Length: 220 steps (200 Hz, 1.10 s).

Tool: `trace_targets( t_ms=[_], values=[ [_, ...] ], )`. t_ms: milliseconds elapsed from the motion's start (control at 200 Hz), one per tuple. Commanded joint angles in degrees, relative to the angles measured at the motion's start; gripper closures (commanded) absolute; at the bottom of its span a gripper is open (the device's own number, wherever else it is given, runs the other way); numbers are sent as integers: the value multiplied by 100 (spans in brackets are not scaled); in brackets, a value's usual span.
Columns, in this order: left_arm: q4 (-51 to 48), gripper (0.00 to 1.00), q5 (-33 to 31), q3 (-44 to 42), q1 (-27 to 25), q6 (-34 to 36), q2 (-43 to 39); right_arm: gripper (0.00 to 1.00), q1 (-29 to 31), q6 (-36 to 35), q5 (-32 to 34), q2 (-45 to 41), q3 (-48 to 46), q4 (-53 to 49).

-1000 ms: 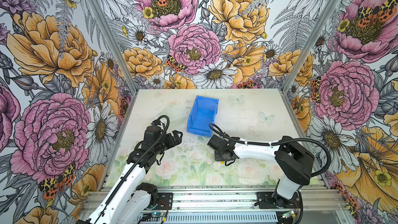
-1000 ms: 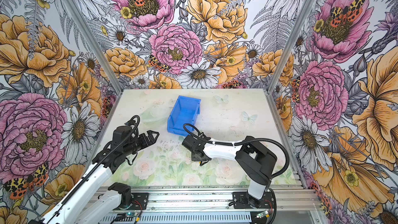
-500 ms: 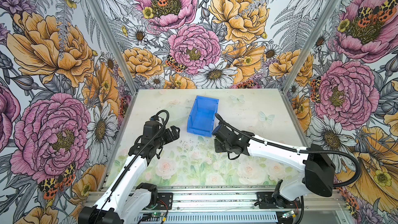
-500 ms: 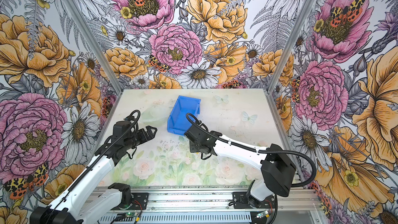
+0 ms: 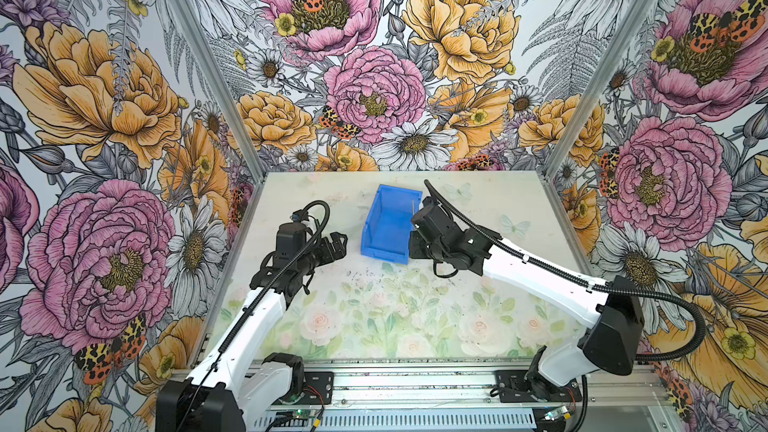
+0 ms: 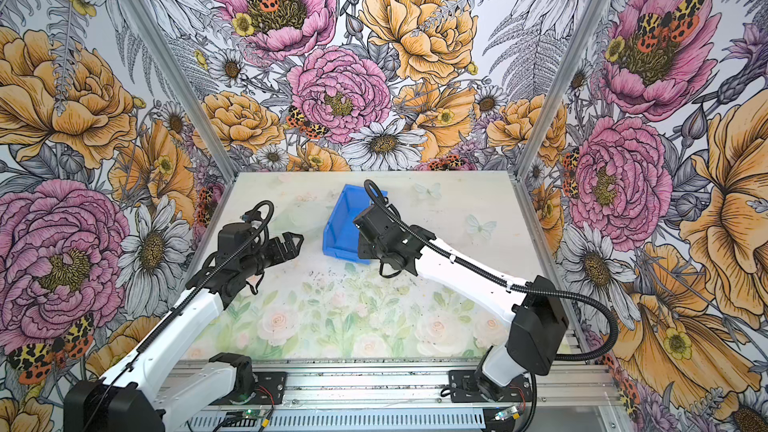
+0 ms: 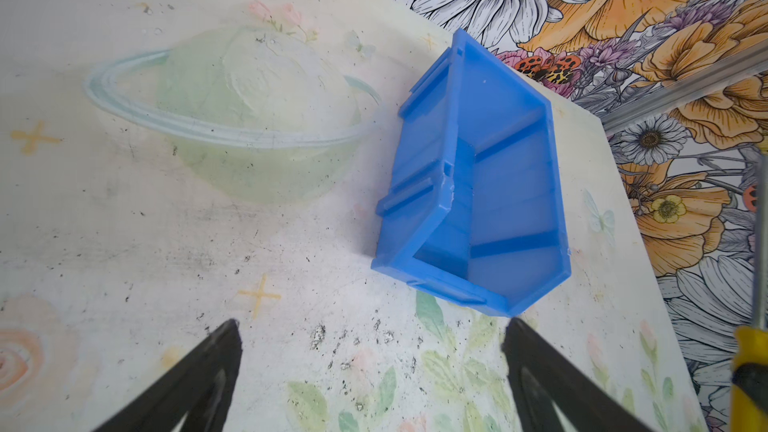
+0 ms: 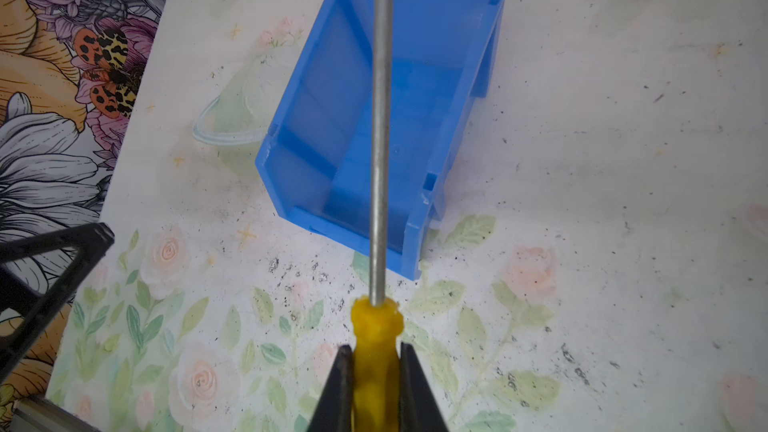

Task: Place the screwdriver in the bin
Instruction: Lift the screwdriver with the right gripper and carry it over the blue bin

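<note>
The right gripper [image 8: 376,353] had its fingers [image 8: 340,380] pinched hard on the yellow handle of the screwdriver [image 8: 379,160], just behind the collar. The thin shaft ran straight out ahead of them. So the tool was in the air, held, and not yet in the bin [image 8: 316,76].

The bin's low front wall stood just ahead of and below the fingertips. Seen from the wrist, the shaft crossed over the open inside, with its tip out of that view. In a top view only the tip [image 5: 412,206] showed past the gripper, close by the bin's near side wall [image 5: 415,201]. I could not tell how high it hung above the rim.

As I judged it, the handle was the worry. It looked to hang short of the front wall, so letting go there could tip the tool back over the lip onto the table [image 8: 582,160]. Lowering it at that angle might jab the shaft into a wall and shove the light bin along. A narrow grip on a smooth round handle could also let the tool swivel.

Across the bin from those fingers, the left gripper [image 7: 372,326] stood wide apart, holding nothing and clear of the plastic. It would not brace the bin if it slid.
</note>
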Motion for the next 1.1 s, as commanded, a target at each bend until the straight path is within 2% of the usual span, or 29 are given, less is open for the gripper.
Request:
trace_targets(
  t_ms=[0, 490, 1096],
  values=[
    [210, 1, 15, 33, 97, 169, -15, 100, -178, -217, -178, 384, 435, -7],
    [175, 1, -187, -24, 181, 235, -264, 100, -437, -538, -651, 1833, 1861, -4],
    [342, 1, -143, -86, 212, 314, -155, 100, -578, -742, -916, 3074, 2851, 0]
  ],
)
